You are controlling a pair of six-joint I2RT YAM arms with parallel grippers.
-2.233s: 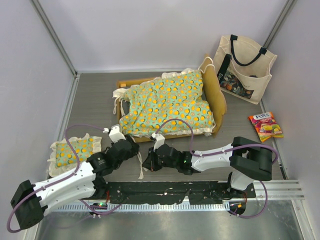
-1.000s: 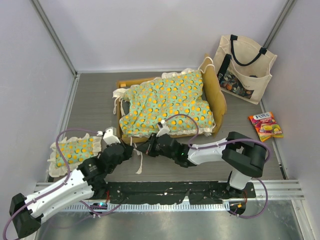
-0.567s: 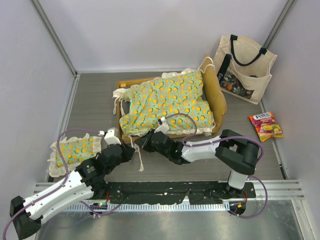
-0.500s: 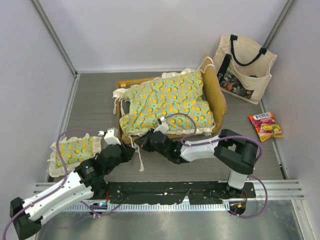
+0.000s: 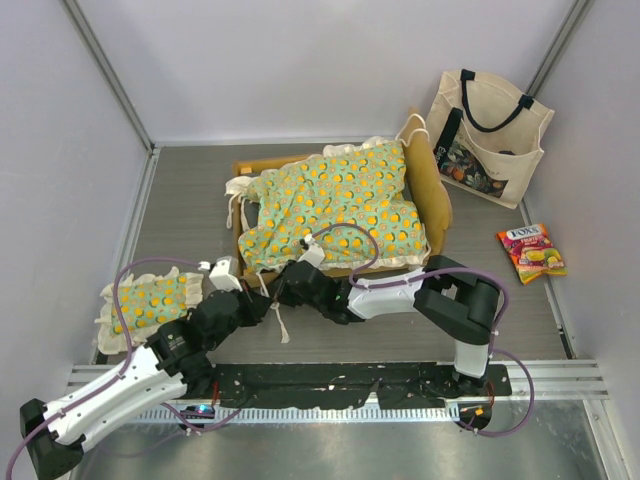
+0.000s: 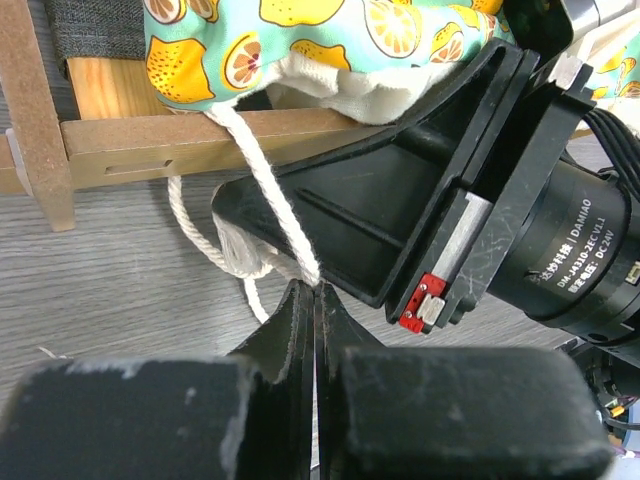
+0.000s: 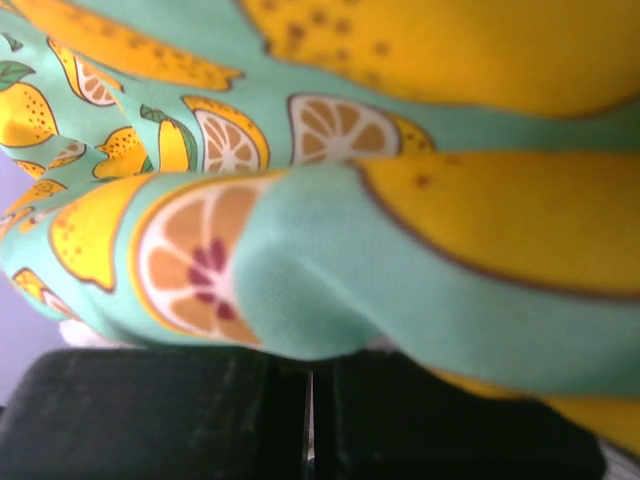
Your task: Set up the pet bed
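We see the grey table (image 5: 180,200) bearing the pet bed (image 5: 437,195) at its middle, headboard to the right, with its lemon-print mattress cushion (image 5: 340,205) rumpled across the frame. A cream tote bag (image 5: 490,125) leans in the far right corner, a matching ruffled pillow (image 5: 150,300) lies near left, and a Fox's sweets packet (image 5: 531,252) lies right of the bed. Both arms reach low to the bed's near left corner, crowding each other. The right gripper (image 7: 310,375) sits closed under the cushion's edge; we cannot tell whether it pinches cloth. The left gripper (image 6: 313,298) is clamped on the white tie cord (image 6: 262,175) hanging from the cushion
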